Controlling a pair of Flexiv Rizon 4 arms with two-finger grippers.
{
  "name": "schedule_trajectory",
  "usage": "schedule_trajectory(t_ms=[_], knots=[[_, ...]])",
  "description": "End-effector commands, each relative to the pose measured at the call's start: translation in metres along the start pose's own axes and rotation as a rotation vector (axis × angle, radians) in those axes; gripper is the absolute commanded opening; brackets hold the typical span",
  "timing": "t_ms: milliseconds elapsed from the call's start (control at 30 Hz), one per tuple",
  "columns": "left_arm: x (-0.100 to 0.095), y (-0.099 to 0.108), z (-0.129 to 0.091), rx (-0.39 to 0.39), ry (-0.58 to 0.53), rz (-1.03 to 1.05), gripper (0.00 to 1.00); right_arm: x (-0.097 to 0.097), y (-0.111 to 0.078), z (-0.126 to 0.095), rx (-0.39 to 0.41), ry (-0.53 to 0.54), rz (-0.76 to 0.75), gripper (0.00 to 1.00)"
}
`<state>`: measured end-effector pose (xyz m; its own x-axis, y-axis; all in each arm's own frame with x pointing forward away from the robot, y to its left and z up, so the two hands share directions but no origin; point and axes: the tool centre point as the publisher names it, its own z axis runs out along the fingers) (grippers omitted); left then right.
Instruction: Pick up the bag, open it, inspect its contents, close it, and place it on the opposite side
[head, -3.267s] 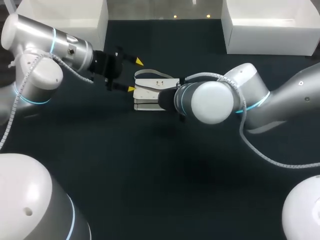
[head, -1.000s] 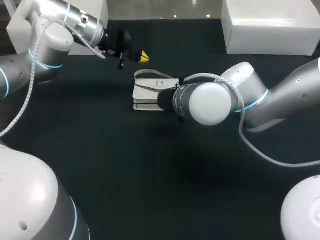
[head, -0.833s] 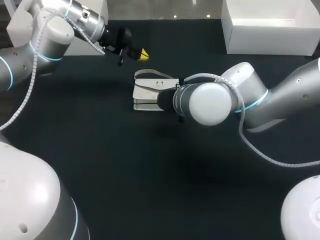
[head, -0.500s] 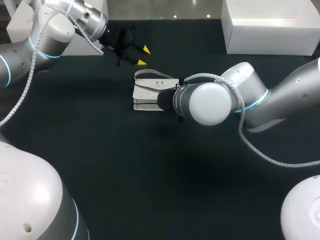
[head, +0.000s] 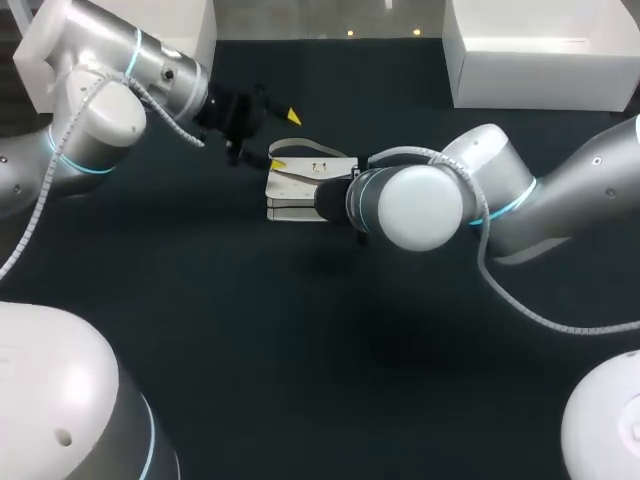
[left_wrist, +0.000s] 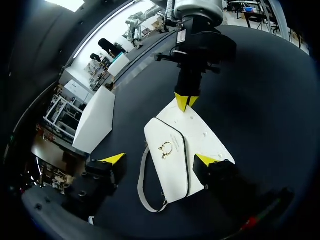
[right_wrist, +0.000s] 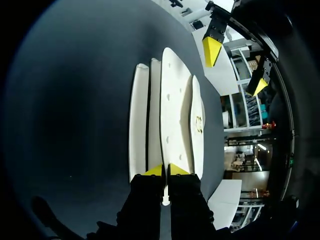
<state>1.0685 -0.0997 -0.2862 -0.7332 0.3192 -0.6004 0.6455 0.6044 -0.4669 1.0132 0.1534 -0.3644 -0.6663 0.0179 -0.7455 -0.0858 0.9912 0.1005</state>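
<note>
"Bag (head: 295, 185) aside for a moment, what is there, biggest first?"

"One table (head: 300, 350) with a matte black top. Two arms in smooth pale shells with thin blue rings: the left arm (head: 110, 90) and the right arm (head: 480, 190). Two plain white boxes stand at the far corners, one (head: 150, 30) behind the left arm and the other (head: 540, 55) opposite."

"And the bag itself?"

"Just one. It lies flat near the table's middle, between the two arms. It is white, rectangular with rounded corners, and smooth, possibly leather, though I can't be sure. Edge-on, it splits into several flat layers. A dark seam line rings the front panel, which carries one small gold clasp (left_wrist: 164, 148). One thin white strap (left_wrist: 145, 190) loops off one end."

"The grippers?"

"The left gripper (left_wrist: 160, 160) has its yellow tips spread wide, over the strap end of the bag. I can't tell whether they touch it. The right gripper (right_wrist: 166, 171) has its tips pressed together, pinching the bag's edge at the other end."
</note>
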Motion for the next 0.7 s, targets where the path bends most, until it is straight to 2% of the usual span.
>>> schedule_trajectory(t_ms=[33,67,400,533,600,700], knots=[[0.013,0.0,0.007,-0.011,-0.163,0.008,0.66,0.004,-0.001,0.002,-0.01,-0.09,0.001,0.0],[0.015,0.0,0.009,-0.035,-0.174,0.021,0.65,0.004,-0.001,0.002,-0.01,-0.09,0.001,0.0],[0.023,0.002,0.02,-0.054,-0.189,0.032,0.66,0.004,-0.001,0.002,-0.01,-0.09,0.001,0.0],[0.023,0.007,0.024,-0.055,-0.177,0.014,0.6,0.004,-0.001,0.002,-0.01,-0.09,0.001,0.0],[0.023,0.009,0.026,-0.053,-0.166,0.006,0.5,0.004,-0.001,0.002,-0.01,-0.09,0.001,0.0],[0.024,0.01,0.029,-0.049,-0.15,-0.001,0.49,0.004,-0.001,0.002,-0.01,-0.09,0.001,0.0]])
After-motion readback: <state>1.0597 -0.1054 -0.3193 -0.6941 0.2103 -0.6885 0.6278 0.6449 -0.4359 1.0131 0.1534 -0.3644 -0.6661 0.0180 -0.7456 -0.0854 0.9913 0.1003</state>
